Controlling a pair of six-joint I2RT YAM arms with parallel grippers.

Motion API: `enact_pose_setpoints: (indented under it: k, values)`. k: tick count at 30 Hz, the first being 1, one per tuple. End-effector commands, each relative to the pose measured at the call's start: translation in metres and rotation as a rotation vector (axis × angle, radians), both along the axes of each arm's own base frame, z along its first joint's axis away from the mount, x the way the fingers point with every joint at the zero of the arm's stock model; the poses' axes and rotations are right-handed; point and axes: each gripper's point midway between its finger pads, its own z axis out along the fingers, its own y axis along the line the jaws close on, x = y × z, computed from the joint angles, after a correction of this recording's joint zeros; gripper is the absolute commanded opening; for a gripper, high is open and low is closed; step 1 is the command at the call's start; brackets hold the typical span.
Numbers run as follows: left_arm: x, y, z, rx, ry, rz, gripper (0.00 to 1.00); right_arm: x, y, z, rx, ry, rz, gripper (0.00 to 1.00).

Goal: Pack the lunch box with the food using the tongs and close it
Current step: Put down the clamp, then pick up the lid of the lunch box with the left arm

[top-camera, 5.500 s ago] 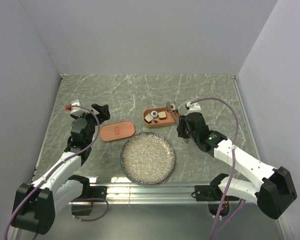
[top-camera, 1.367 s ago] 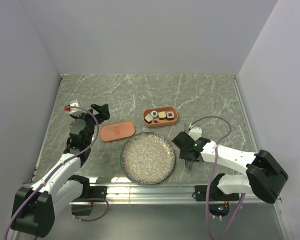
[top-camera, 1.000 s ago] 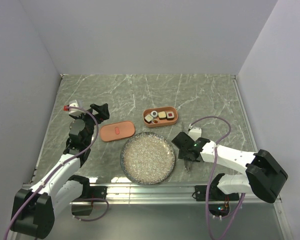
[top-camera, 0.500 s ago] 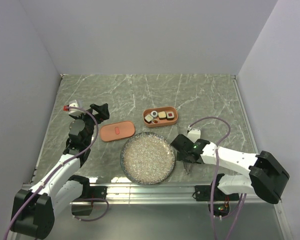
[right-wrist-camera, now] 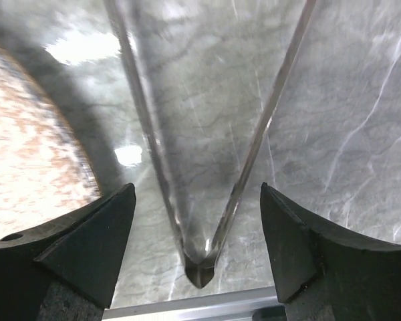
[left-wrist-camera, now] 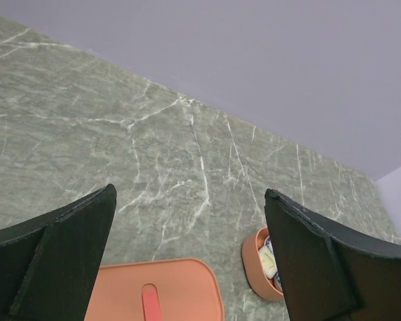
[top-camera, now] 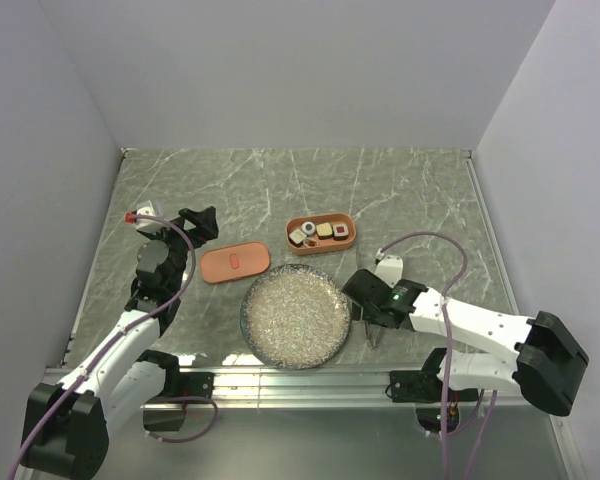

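Observation:
The salmon-orange lunch box (top-camera: 321, 233) stands behind the plate with several pieces of food (top-camera: 315, 234) inside it. Its lid (top-camera: 235, 263) lies flat to the left, red mark up. My left gripper (top-camera: 202, 222) hovers open over the lid (left-wrist-camera: 154, 294), and the wrist view also shows the box end (left-wrist-camera: 254, 264). The thin metal tongs (right-wrist-camera: 244, 180) lie on the table right of the plate, V joint toward the near rail. My right gripper (right-wrist-camera: 197, 200) straddles the tongs with its jaws open. Both fingers (right-wrist-camera: 87, 247) stand apart from the tongs' arms.
A round speckled grey plate (top-camera: 296, 315) sits at the near middle, with its rim (right-wrist-camera: 33, 154) just left of the right gripper. The metal rail (top-camera: 300, 380) runs along the near table edge, close to the tongs' joint. Walls enclose the table on three sides.
The right arm carried the tongs from the lunch box down to the table beside the plate. Over the last second its jaws spread and let the tongs go. The left arm stayed put.

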Motion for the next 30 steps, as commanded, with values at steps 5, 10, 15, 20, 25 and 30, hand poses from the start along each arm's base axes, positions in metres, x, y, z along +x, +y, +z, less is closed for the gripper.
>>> enact_pose_setpoints:
  k: [5, 10, 15, 20, 25, 30]
  values:
    - [-0.003, 0.003, 0.005, -0.023, -0.028, 0.007, 0.99, 0.039, 0.017, 0.062, 0.025, -0.216, 0.046, 0.82]
    - [-0.002, 0.004, 0.002, -0.022, -0.016, 0.015, 0.99, 0.073, 0.035, 0.101, 0.028, -0.386, 0.105, 0.83]
    - [0.000, 0.006, -0.001, -0.025, -0.003, 0.032, 0.99, 0.118, 0.048, 0.140, 0.084, -0.552, 0.147, 0.85]
    - [0.006, 0.013, -0.010, -0.028, 0.052, 0.078, 1.00, 0.150, 0.061, 0.170, 0.236, -0.662, 0.236, 0.85]
    - [0.011, 0.016, -0.020, -0.033, 0.125, 0.105, 0.99, 0.172, 0.056, 0.195, 0.341, -0.753, 0.298, 0.85]
    - [0.009, 0.022, -0.040, -0.041, 0.248, 0.156, 0.97, 0.189, 0.060, 0.211, 0.403, -0.790, 0.370, 0.85]
